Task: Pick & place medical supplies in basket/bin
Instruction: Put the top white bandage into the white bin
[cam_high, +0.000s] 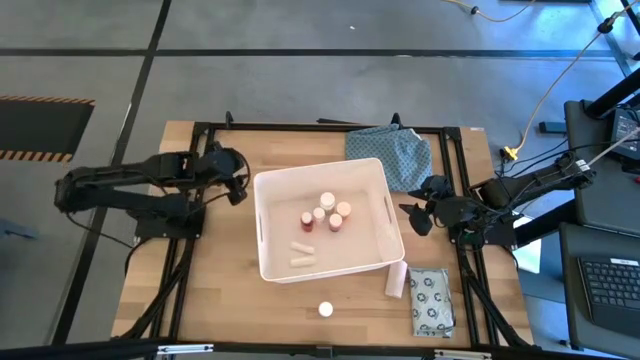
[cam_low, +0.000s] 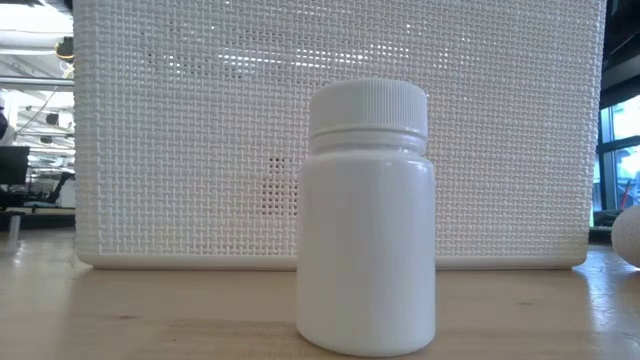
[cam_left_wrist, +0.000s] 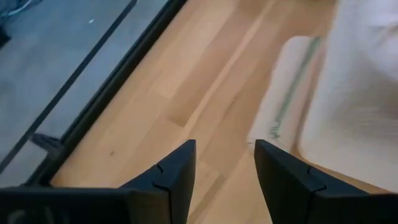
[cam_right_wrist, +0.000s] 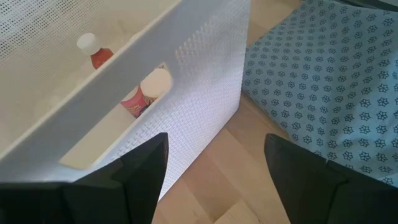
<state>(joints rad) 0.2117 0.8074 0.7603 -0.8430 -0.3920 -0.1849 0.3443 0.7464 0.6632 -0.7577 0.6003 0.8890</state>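
Right tool (cam_high: 418, 214), released and empty just beside the tub (cam_high: 270, 262) wall, could clip it turning toward the tube (cam_high: 396, 281), packet (cam_high: 431, 301) and white bottle (cam_high: 325, 309) left on the desk (cam_high: 220, 300); left tool (cam_high: 240, 186) moves parted opposite.

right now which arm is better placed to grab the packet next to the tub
Right. The packet lies on the right gripper's side of the tub, jaws open; the left gripper sits across the tub.
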